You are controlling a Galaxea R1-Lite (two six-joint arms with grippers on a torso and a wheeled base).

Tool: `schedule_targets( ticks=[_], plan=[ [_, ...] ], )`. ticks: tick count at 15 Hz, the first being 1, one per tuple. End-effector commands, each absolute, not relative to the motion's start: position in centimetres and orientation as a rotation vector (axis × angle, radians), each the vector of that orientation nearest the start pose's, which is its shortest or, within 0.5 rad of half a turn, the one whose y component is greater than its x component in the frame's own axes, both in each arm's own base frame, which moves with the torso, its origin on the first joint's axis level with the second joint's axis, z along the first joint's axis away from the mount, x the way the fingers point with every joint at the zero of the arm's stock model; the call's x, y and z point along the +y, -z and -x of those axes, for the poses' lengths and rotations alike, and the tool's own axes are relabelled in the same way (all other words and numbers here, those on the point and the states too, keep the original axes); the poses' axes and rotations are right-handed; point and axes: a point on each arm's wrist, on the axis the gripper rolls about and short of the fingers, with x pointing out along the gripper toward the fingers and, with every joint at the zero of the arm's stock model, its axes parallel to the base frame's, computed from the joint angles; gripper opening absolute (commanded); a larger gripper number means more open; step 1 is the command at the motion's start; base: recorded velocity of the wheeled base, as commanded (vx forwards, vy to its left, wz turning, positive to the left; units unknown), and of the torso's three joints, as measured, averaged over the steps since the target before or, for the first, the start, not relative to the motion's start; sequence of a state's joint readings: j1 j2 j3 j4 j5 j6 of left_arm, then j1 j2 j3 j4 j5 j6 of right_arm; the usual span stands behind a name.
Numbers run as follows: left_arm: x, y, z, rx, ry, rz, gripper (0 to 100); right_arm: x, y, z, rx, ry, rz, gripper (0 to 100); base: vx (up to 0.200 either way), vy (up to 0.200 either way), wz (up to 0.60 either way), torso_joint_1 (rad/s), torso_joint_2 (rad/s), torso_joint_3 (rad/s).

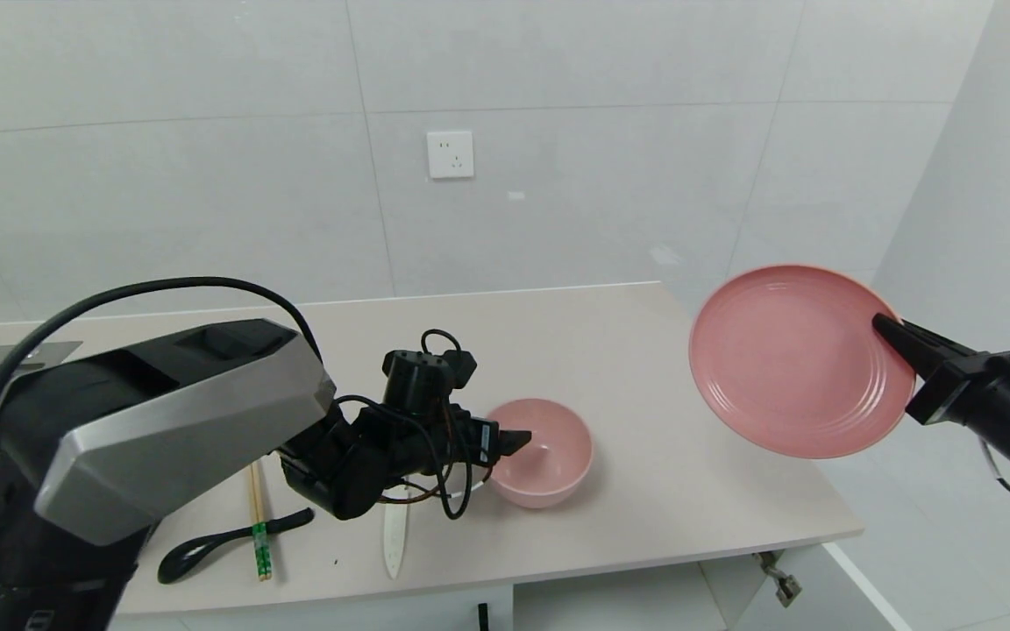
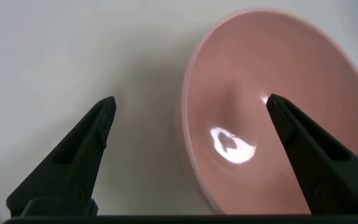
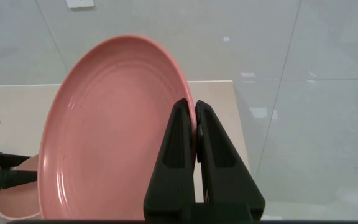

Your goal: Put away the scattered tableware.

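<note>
Right claw [image 1: 884, 324] was clamped on the rim of the pink plate [image 1: 785, 368]. Plate hung tilted in the air at the right end of the desk [image 1: 698, 499], open room all round it.

Left claw [image 2: 191, 102] was spread wide across the near rim of the pink bowl [image 1: 549, 456], one finger over its hollow, the other over bare desk. Bowl sat mid-desk.

Chopsticks [image 1: 258, 526], black spoon [image 1: 224, 539] and a white utensil [image 1: 394, 535] lay near the front edge, left of the bowl.
</note>
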State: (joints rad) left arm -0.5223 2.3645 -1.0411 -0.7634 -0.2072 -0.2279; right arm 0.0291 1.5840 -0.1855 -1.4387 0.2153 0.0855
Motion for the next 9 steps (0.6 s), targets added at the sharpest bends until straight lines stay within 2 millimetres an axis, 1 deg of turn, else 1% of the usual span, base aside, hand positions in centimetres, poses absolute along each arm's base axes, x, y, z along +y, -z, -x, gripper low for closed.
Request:
schedule_targets(
  ticks=[1,2,3,7,8,9],
  plan=[
    [-21.5,0.3,-35.9,0.658,0.643,0.118,100,1.1,-14.4,-21.0,-0.028,-0.245,-0.082,0,0.000,0.000,0.00,0.000,0.00,0.000],
    [-21.5,0.4,-35.9,0.658,0.643,0.117,100,1.1,-14.4,-21.0,-0.028,-0.245,-0.082,0,0.000,0.000,0.00,0.000,0.00,0.000],
    [-21.5,0.5,-35.9,0.661,0.643,0.115,0,1.1,-14.4,-21.0,-0.028,-0.247,-0.082,0,0.000,0.000,0.00,0.000,0.00,0.000],
    [-21.5,0.7,-35.9,0.656,0.636,0.114,0,1.1,-14.4,-21.0,-0.026,-0.247,-0.082,0,0.000,0.000,0.00,0.000,0.00,0.000],
    [-21.4,0.4,-35.8,0.641,0.620,0.108,0,1.1,-14.4,-21.0,-0.026,-0.245,-0.082,0,0.000,0.000,0.00,0.000,0.00,0.000],
    [-21.3,-0.6,-35.8,0.600,0.616,0.111,0,1.1,-14.4,-21.0,-0.028,-0.247,-0.082,0,0.000,0.000,0.00,0.000,0.00,0.000]
  ],
)
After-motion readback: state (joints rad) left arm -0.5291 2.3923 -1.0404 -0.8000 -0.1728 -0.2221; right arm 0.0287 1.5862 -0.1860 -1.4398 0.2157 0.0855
